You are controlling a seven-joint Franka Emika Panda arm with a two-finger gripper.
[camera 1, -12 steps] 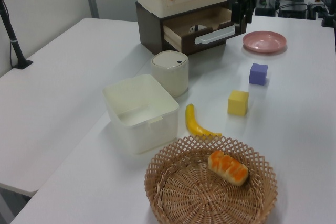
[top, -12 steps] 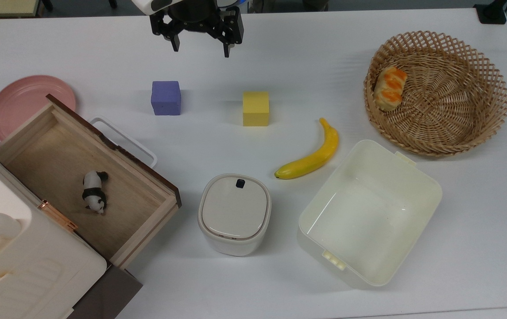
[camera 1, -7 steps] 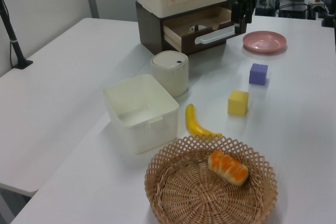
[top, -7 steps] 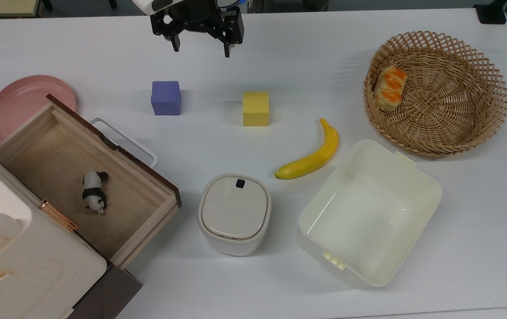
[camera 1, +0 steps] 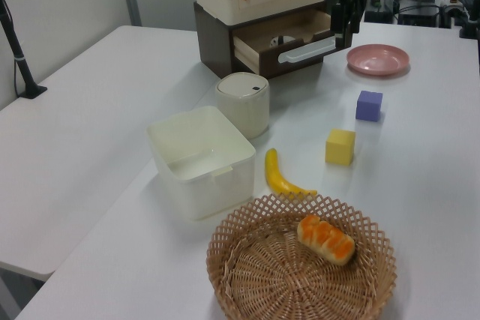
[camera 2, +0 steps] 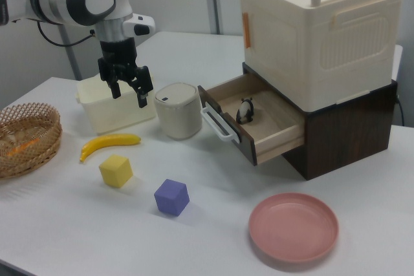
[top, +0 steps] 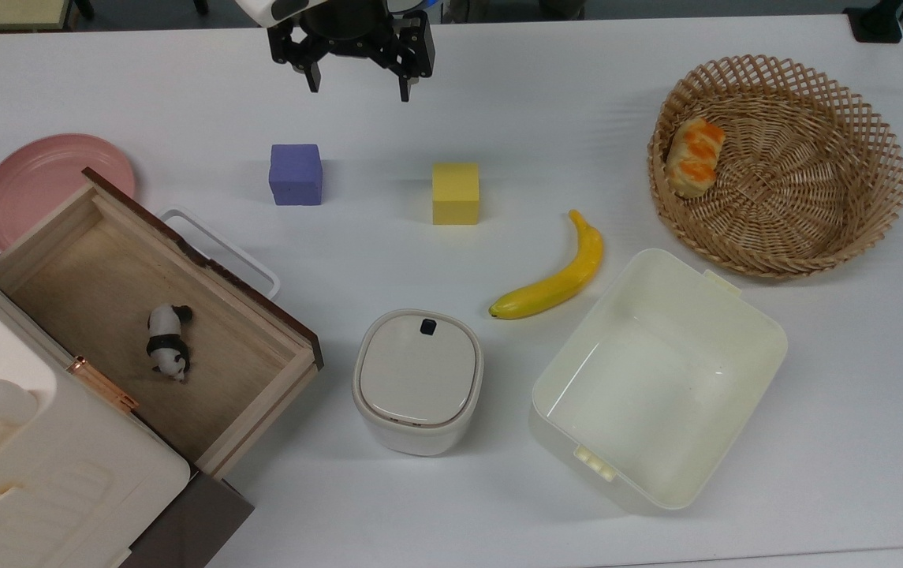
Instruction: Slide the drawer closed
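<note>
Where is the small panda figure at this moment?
The small black-and-white panda figure lies inside the open light-wood drawer, at the top view's lower left, near the copper latch.

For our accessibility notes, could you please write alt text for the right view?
A wooden drawer stands pulled open under a cream cabinet, a small panda figure inside. The robot's open gripper hangs above the table, apart from the drawer, near a lidded canister, a banana and two blocks.
</note>
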